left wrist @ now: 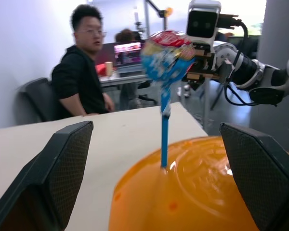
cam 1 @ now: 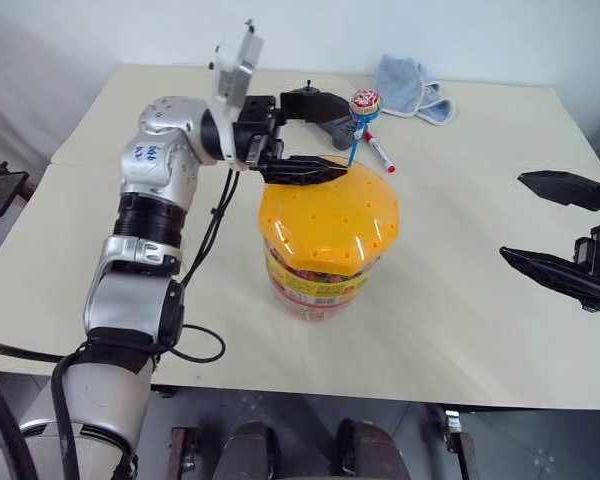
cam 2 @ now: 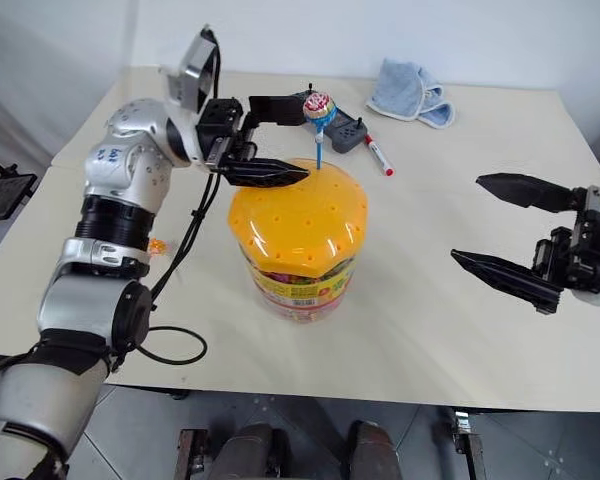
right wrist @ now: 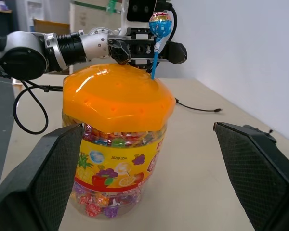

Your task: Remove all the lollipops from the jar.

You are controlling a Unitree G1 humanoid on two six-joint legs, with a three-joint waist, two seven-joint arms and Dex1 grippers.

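The jar (cam 1: 325,255), a clear tub of sweets with a colourful label and a domed orange lid (cam 1: 330,218) dotted with small holes, stands near the front middle of the pale counter (cam 1: 460,330). To its right, well apart from it, the right gripper (cam 2: 500,225) hovers over the counter with its two black fingers (cam 2: 500,275) spread wide and nothing between them; they point toward the jar. A lollipop (cam 1: 365,102) in a red-and-blue wrapper stands upright on a blue stick (cam 1: 353,148), planted in a hole at the far edge of the lid. The left gripper (cam 1: 315,135) reaches in from the left at the height of that stick, its fingers (cam 1: 305,170) wide apart, one on either side of the stick without touching it; the nearer finger lies just over the rim of the lid. Beyond the jar, a red-capped marker (cam 1: 380,152) lies on the counter beside a dark object half hidden by the gripper. At the far edge lies a crumpled light-blue cloth (cam 1: 412,88). In the left wrist view, a seated person (left wrist: 82,72) in dark clothing is visible past the counter.
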